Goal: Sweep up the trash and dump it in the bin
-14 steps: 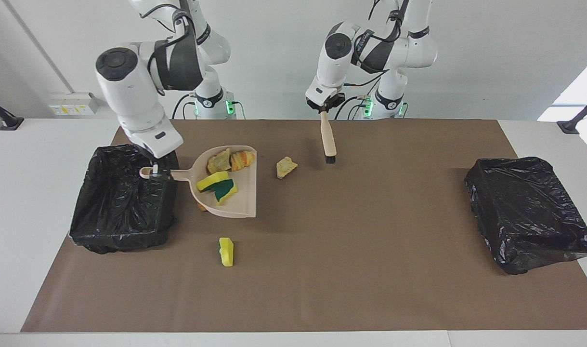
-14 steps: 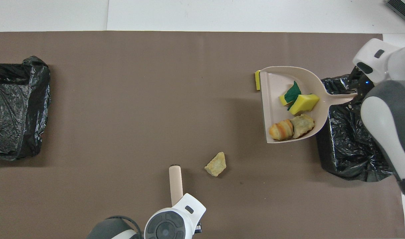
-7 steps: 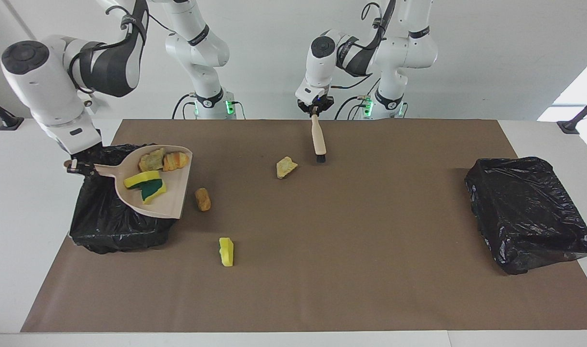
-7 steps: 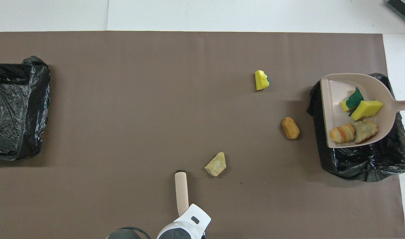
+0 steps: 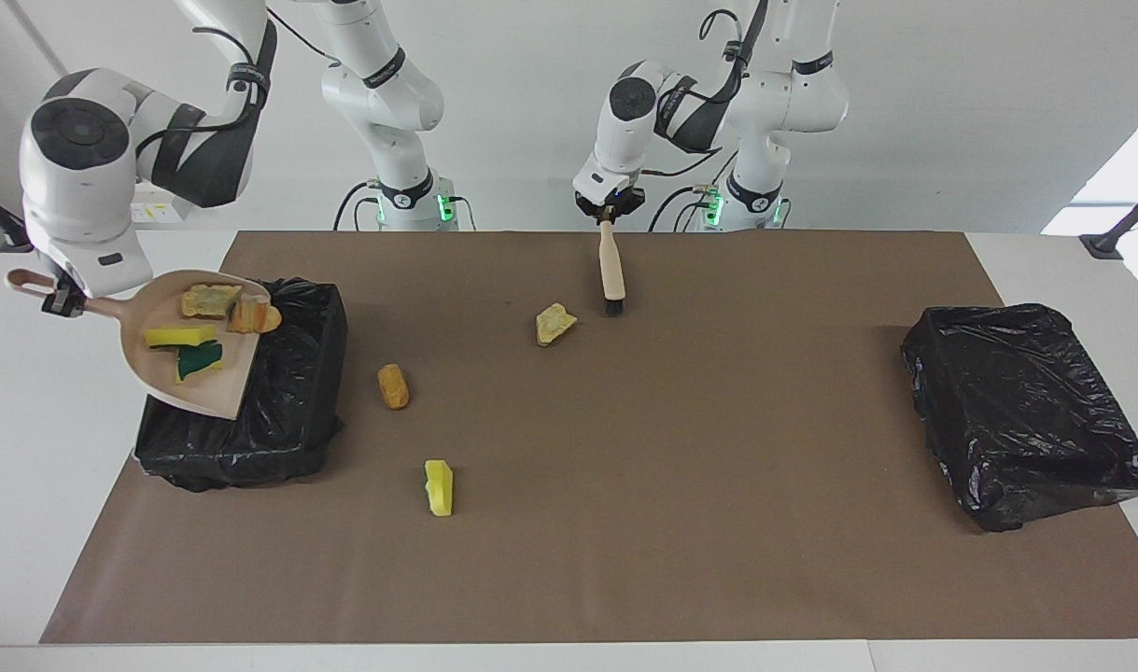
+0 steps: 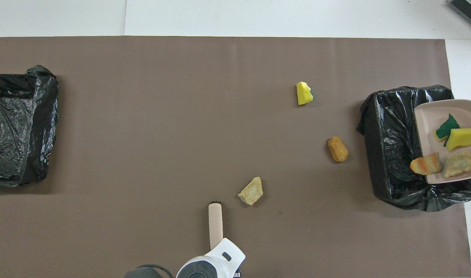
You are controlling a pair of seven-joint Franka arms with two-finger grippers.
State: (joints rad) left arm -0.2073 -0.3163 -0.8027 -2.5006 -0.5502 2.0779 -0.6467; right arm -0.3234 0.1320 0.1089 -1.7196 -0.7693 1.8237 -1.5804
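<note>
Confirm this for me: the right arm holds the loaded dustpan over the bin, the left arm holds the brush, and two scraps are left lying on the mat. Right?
Not quite: three scraps lie on the mat, not two. The overhead view shows a yellow sponge bit, an orange-brown lump and a pale chunk beside the brush. The rest stands: the dustpan is over the bin.

Facing view: high, across the table, looking at both robots. Overhead view: above the robots' end, looking steeply down. Both distant; shared: brown mat, both bins, half a turn apart.
</note>
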